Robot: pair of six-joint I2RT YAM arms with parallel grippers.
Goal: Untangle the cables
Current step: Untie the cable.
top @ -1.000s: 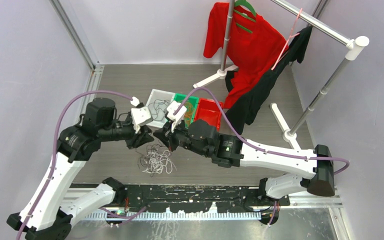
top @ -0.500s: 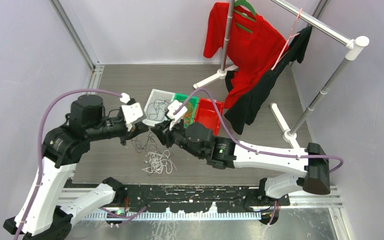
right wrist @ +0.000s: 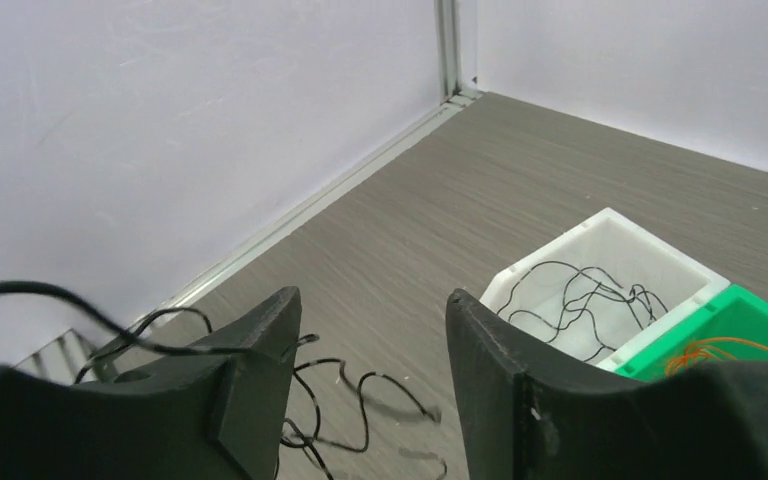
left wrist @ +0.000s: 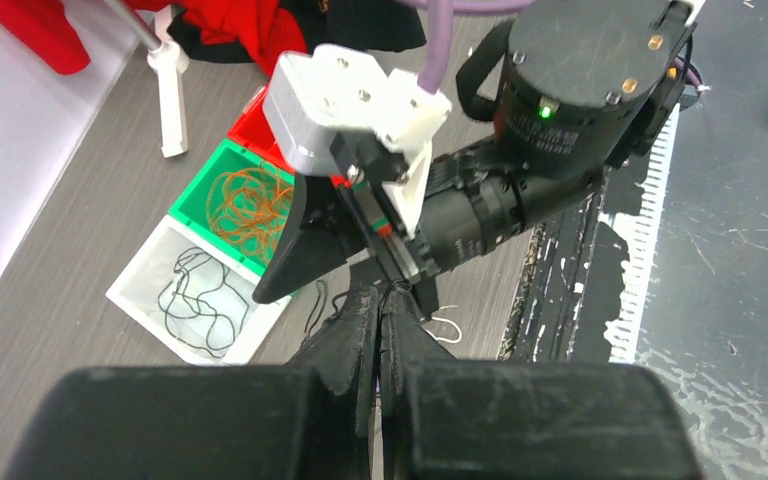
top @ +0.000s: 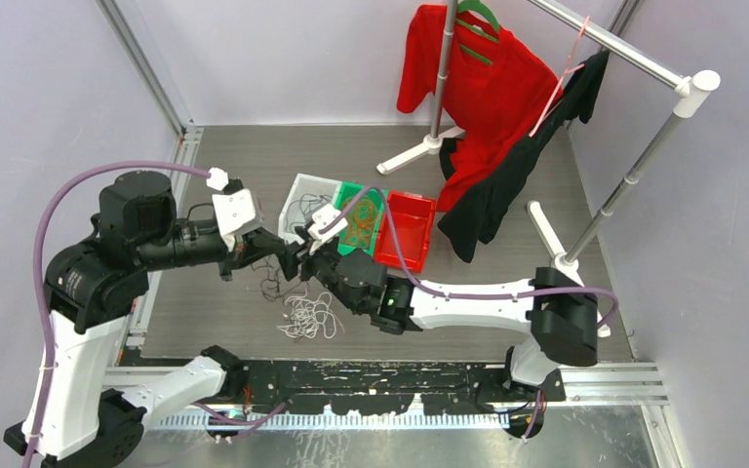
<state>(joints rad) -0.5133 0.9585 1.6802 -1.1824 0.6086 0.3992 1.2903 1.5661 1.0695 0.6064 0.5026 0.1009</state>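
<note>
Several white cables (top: 308,316) lie in a loose heap on the grey floor in front of the arms. My left gripper (top: 286,257) (left wrist: 381,291) is shut, and a thin black cable (top: 274,284) (left wrist: 314,309) pinched at its tips hangs down to the floor. Right against it stands my right gripper (top: 304,261) (right wrist: 370,300), open, nothing held. The black cable (right wrist: 362,401) curls on the floor under its fingers, and one strand drapes over its left finger (right wrist: 258,345). The white heap (left wrist: 447,325) lies below.
Three bins stand in a row behind the grippers. The white bin (top: 295,190) (right wrist: 610,225) holds black cables, the green bin (top: 350,188) (left wrist: 198,175) orange cables, then the red bin (top: 412,224). A clothes rack (top: 634,58) with red and black garments stands back right.
My left gripper has shut on the black cable and drawn it left and up, away from the white heap. My right gripper has opened and followed leftward.
</note>
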